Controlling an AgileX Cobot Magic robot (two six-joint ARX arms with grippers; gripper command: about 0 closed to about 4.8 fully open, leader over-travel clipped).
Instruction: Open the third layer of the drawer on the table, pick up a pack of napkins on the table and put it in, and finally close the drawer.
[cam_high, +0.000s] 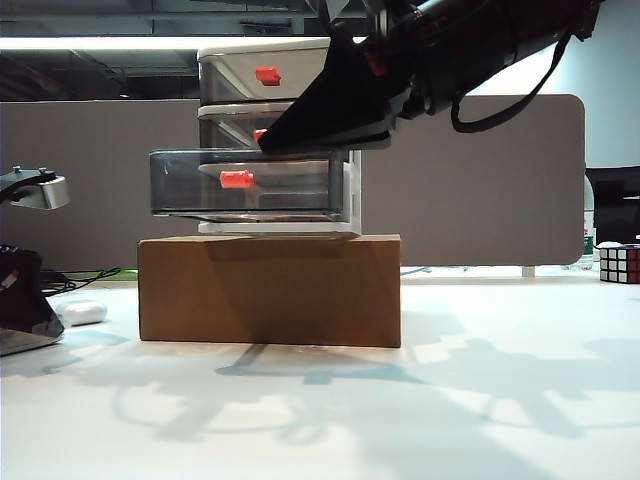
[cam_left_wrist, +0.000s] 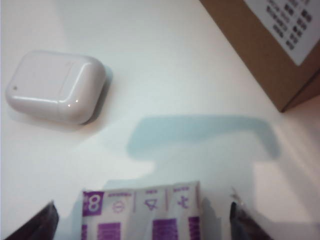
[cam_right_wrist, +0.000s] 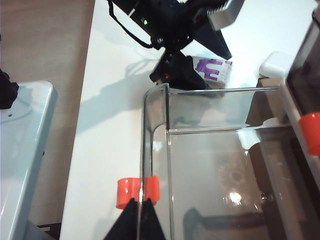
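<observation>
The drawer (cam_high: 265, 48) stands on a brown cardboard box. Its third layer (cam_high: 190, 185) is pulled out toward the exterior camera, and its red handle (cam_high: 237, 179) is free. From above, that drawer (cam_right_wrist: 155, 95) looks empty. My right gripper (cam_high: 265, 143) hangs just above it, shut; in the right wrist view its tips (cam_right_wrist: 140, 201) point at the handle (cam_right_wrist: 137, 191) with the rim of the drawer's front wall pinched between them. The pack of napkins (cam_left_wrist: 142, 215) lies on the table (cam_left_wrist: 190, 90) between the spread fingers of my open left gripper (cam_left_wrist: 142, 207), apart from both. That gripper (cam_high: 25, 300) sits at the exterior view's far left.
The cardboard box (cam_high: 270, 290) raises the drawer unit off the table. A small white oval case (cam_left_wrist: 55, 85) lies beyond the napkins, near the box corner (cam_left_wrist: 265, 45). A Rubik's cube (cam_high: 620, 263) sits at the far right. A grey partition closes off the back.
</observation>
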